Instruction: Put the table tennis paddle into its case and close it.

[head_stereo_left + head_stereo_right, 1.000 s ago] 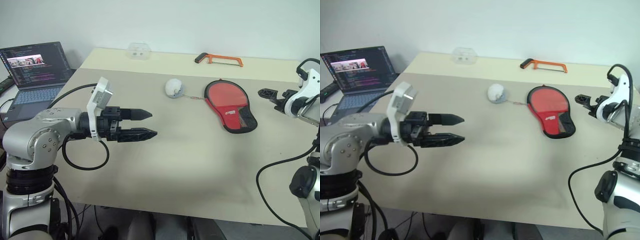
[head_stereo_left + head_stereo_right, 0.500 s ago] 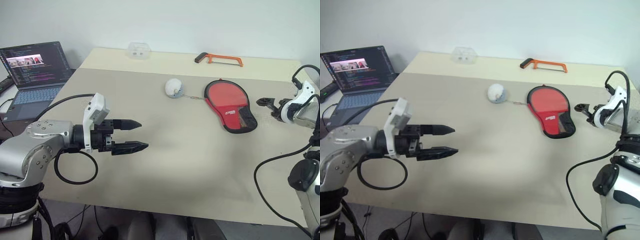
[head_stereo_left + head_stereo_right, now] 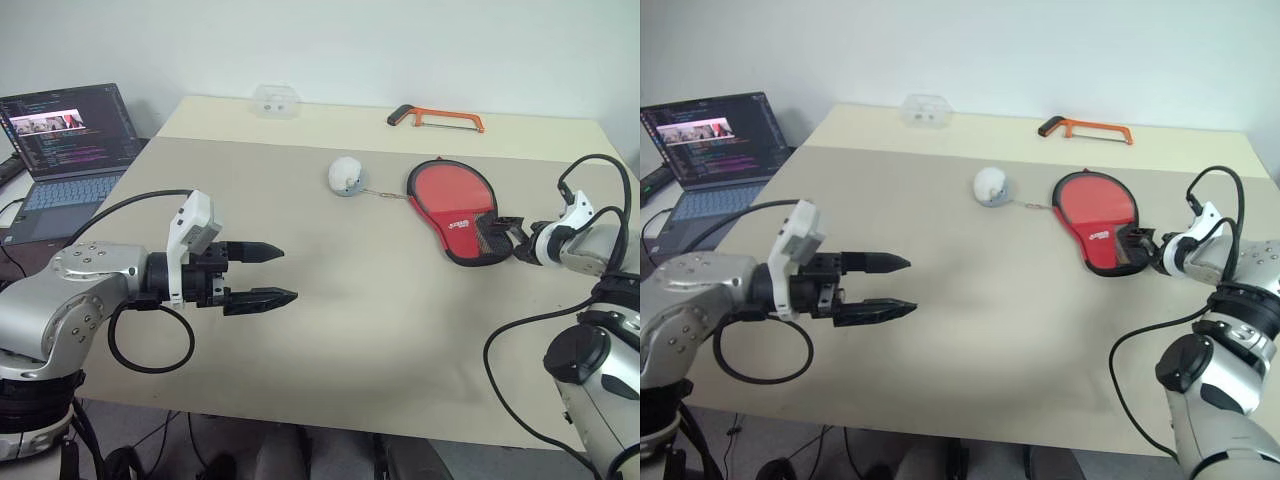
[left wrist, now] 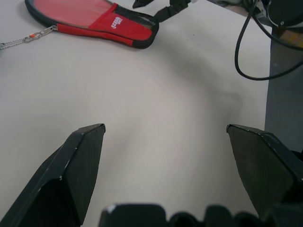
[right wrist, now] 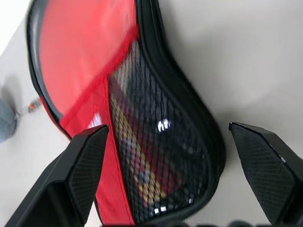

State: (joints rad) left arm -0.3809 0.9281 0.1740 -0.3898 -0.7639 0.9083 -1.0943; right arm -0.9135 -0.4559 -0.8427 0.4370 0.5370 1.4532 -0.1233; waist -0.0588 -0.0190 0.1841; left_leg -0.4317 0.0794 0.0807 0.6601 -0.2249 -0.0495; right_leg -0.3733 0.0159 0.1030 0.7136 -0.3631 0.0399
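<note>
Lying before right gripper (image 3: 508,237): case (image 3: 455,208).

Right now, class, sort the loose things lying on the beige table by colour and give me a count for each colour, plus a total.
Red and black: 1, the case
White: 1, the ball
Orange and black: 1, the hacksaw
Clear: 1, the plastic box
Total: 4

No wording can be read: the case (image 3: 459,212) bears a small white logo (too small to make out), and the laptop (image 3: 68,140) screen's lines are illegible.
</note>
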